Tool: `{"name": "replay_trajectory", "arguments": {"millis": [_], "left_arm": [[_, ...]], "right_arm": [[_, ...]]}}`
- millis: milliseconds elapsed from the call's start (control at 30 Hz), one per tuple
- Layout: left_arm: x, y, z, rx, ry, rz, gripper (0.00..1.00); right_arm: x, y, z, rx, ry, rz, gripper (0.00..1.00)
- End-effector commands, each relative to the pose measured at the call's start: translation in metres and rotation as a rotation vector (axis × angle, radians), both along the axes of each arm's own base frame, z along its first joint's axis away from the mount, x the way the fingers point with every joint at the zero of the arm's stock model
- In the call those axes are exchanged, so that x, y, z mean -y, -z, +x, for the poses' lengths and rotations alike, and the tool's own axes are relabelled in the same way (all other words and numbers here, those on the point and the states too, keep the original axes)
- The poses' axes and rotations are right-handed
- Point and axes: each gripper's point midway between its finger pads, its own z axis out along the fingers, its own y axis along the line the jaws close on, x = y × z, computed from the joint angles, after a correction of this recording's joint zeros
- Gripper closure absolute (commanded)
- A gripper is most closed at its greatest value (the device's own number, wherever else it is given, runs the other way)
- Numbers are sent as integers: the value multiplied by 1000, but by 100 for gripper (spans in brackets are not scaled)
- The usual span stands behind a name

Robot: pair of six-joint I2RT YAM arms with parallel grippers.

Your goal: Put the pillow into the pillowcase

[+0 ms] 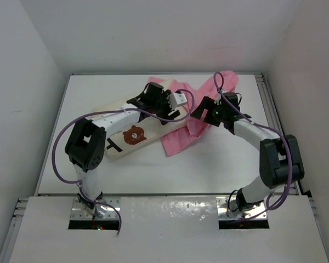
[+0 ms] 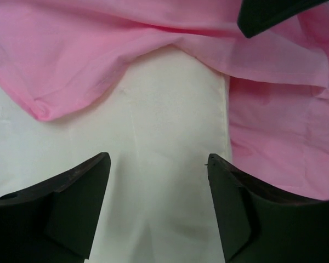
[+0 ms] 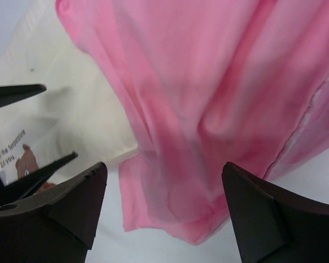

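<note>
One pillow (image 1: 126,143) edge beneath pillowcase (image 1: 178,139); left gripper (image 2: 159,161), right gripper (image 3: 162,167) spread above

Lighting: bright, even, overhead. Shadows: soft, faint, on white table (image 1: 208,164). Focus: black gripper fingers (image 2: 66,213) slightly blurred in wrist views.

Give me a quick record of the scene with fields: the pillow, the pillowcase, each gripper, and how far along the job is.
Pillow: flat on the table, bear-print end bare, far end covered by pink cloth
Pillowcase: crumpled, right of the pillow, draped over its far end
Left gripper: open, above the pillow's plain part, holding nothing
Right gripper: open, above the pillowcase, holding nothing
Progress: most of the pillow is outside; whether its far end is inside the case cannot be told
</note>
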Motion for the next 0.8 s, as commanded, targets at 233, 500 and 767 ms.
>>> {"name": "replay_trajectory", "arguments": {"millis": [233,500,767], "left_arm": [[-16,-99,42,76,-178,-140,17],[-121,-114,143,74,-694,-194,13],[-250,0,179,-20,-945,61,32]], "right_arm": [[-7,16,61,-86,208,84,11],[-36,38,83,-174,179,131,8],[-41,46,93,-168,151,123,22]]}}
